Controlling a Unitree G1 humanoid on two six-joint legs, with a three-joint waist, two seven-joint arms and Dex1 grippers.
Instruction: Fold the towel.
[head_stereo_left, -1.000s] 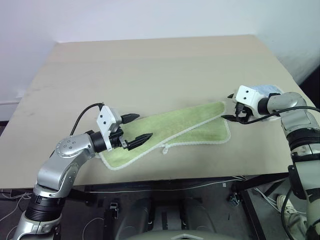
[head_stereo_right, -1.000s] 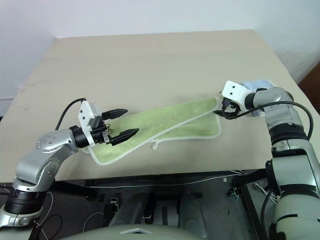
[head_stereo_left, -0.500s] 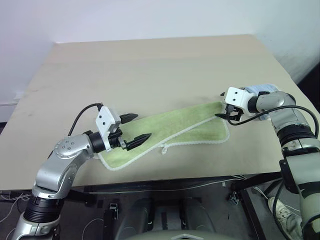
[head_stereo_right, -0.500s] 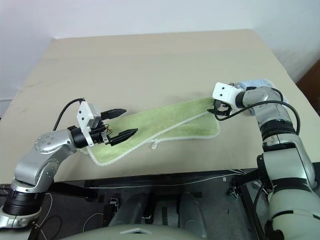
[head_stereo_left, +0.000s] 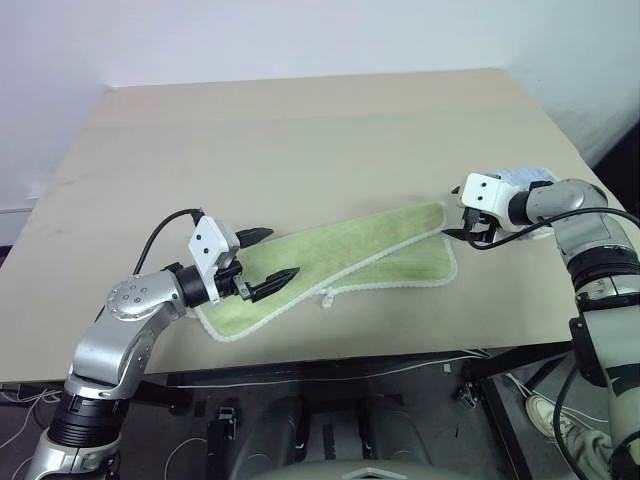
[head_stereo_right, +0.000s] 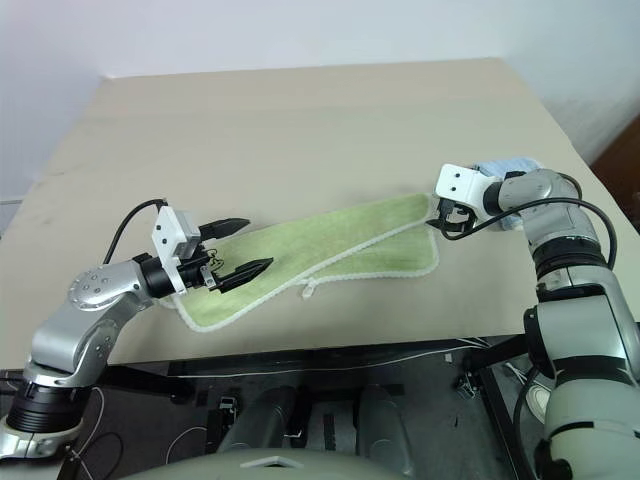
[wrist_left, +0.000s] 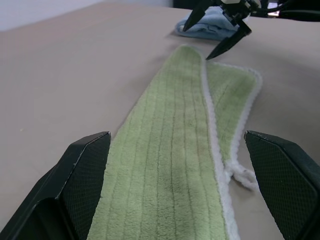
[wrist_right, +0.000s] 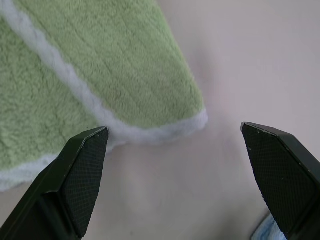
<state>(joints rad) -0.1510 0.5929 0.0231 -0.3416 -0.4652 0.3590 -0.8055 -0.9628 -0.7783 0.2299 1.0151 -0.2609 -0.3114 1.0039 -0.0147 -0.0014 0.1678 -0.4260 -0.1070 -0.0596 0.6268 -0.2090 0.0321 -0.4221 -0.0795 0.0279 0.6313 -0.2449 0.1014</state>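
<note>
The light green towel (head_stereo_left: 350, 255) lies on the table as a long strip, folded lengthwise, running diagonally from near left to far right. Its white edging shows along the fold, and a small white loop (head_stereo_left: 328, 298) sticks out on the near side. My left gripper (head_stereo_left: 283, 253) hovers open just above the towel's left end, pointing along the strip. My right gripper (head_stereo_left: 455, 213) is open at the towel's far right corner (wrist_right: 125, 75), with the corner's edging between its fingertips' lines and nothing gripped. The left wrist view also shows the right gripper (wrist_left: 220, 25) at the strip's far end.
A small light blue folded cloth (head_stereo_left: 530, 178) lies just behind the right gripper, near the table's right edge. The tan table (head_stereo_left: 300, 130) stretches wide behind the towel. Its front edge (head_stereo_left: 330, 350) runs close below the towel's near side.
My right gripper shifted slightly left over the towel's corner, then came back to about where it was. The left gripper and the towel have not moved.
</note>
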